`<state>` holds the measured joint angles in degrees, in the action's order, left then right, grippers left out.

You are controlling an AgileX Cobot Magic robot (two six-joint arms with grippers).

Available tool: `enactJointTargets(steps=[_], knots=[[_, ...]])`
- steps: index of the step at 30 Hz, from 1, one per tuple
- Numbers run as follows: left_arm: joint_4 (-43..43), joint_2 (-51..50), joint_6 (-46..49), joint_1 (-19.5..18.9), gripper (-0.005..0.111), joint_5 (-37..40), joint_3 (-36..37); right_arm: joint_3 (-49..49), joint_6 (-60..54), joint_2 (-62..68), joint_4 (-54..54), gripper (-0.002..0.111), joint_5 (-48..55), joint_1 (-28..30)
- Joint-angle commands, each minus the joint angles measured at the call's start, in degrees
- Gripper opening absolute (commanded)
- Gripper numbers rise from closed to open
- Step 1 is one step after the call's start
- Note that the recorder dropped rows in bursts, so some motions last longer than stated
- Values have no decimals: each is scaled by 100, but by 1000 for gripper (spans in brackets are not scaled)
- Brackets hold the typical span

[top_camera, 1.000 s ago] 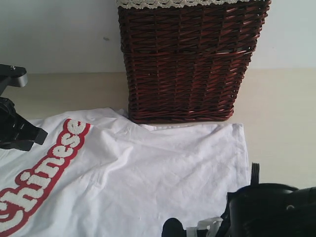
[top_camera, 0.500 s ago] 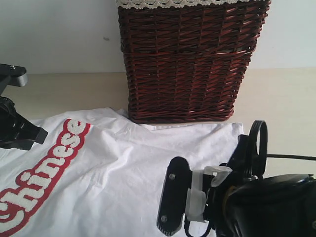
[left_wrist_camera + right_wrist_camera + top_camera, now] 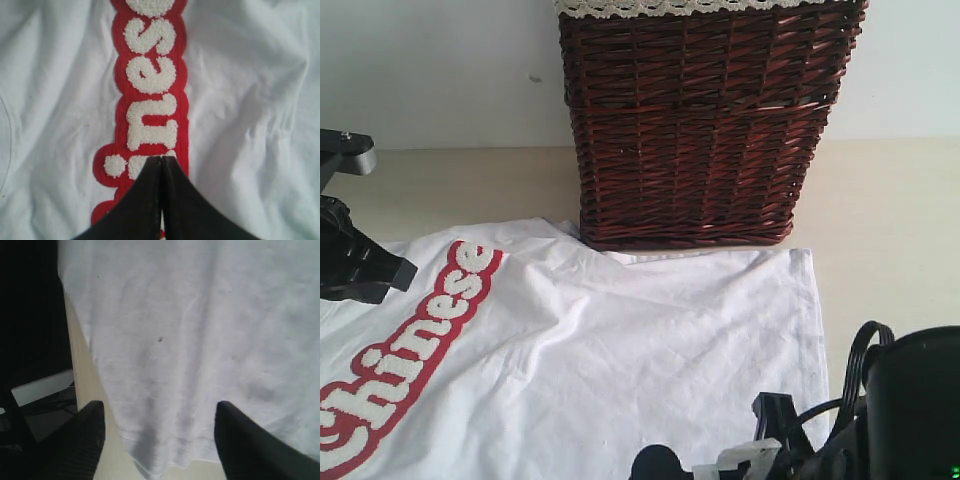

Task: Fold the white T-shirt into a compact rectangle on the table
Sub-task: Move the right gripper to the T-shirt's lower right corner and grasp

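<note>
Left pincer (image 3: pixel 161 164): jaws pressed tight together; whether any cloth is nipped between them cannot be told.
Right pincer (image 3: pixel 160 412): jaws spread wide, holding nothing.
White T-shirt (image 3: pixel 620 340): spread on the table (image 3: pixel 890 220) beneath both pincers; a hem corner lies under the right pincer's gap.
Lettering (image 3: pixel 150 75): fuzzy white edged in red, running straight ahead from the left pincer's tips.
Wicker basket (image 3: pixel 700 130): beyond both pincers, at the shirt's far edge.

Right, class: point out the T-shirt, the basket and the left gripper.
T-shirt (image 3: pixel 650 340), exterior view, plain white middle.
basket (image 3: pixel 700 130), exterior view, woven front wall.
left gripper (image 3: pixel 161 160), left wrist view, shut fingertips.
</note>
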<state>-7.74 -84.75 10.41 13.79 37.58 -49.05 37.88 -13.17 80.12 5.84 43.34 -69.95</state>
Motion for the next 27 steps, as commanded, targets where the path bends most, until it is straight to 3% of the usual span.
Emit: enactJointTargets(steps=[1, 5, 9, 12, 15, 16, 23, 27], knots=[[-84, 9, -11, 0, 0, -38, -38, -199, 84, 324, -193, 69, -312, -1], [-84, 9, -11, 0, 0, -26, -38, -210, 161, 755, -262, 67, -392, -1], [-84, 9, -11, 0, 0, -26, -38, -210, 346, 1253, -164, 56, -430, -1], [-84, 9, -11, 0, 0, -26, -38, 65, 825, 1486, 176, 36, 77, -1], [-96, 9, -11, 0, 0, -27, -38, 512, 1035, 1450, 508, 5, 642, -1], [-96, 9, -11, 0, 0, -27, -38, 588, 1035, 1426, 649, 0, 654, -1], [-122, 9, -11, 0, 0, -44, -38, 775, 1105, 1276, 1905, 0, 493, -1], [-125, 9, 6, 0, 0, -51, -38, 765, 1679, 1371, 2791, 0, 432, -1]])
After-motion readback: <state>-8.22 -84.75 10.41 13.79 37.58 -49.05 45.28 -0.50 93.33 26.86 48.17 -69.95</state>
